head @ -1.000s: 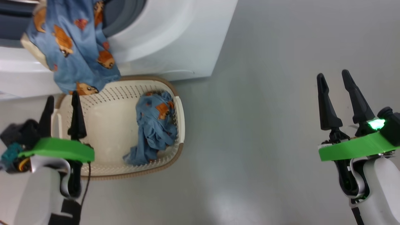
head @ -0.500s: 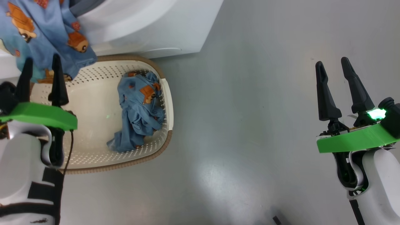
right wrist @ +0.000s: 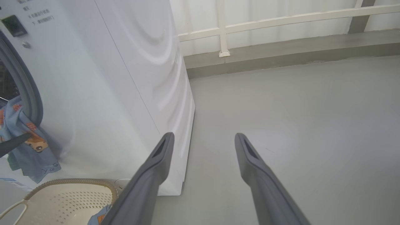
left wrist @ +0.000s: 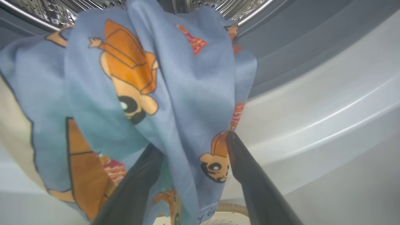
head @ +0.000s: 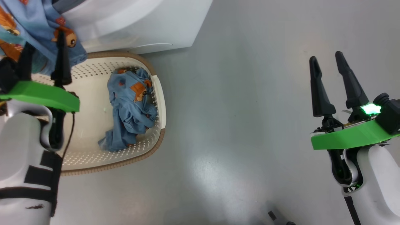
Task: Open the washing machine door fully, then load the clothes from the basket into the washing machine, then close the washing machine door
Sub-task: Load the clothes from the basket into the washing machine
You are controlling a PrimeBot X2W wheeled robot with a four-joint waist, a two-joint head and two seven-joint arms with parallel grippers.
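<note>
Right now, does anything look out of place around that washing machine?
Yes. A light-blue cartoon-print garment hangs half out of the washing machine, draped over the grey gasket and down the white front above the basket, instead of lying inside the drum. A second such garment lies crumpled in the basket.
</note>
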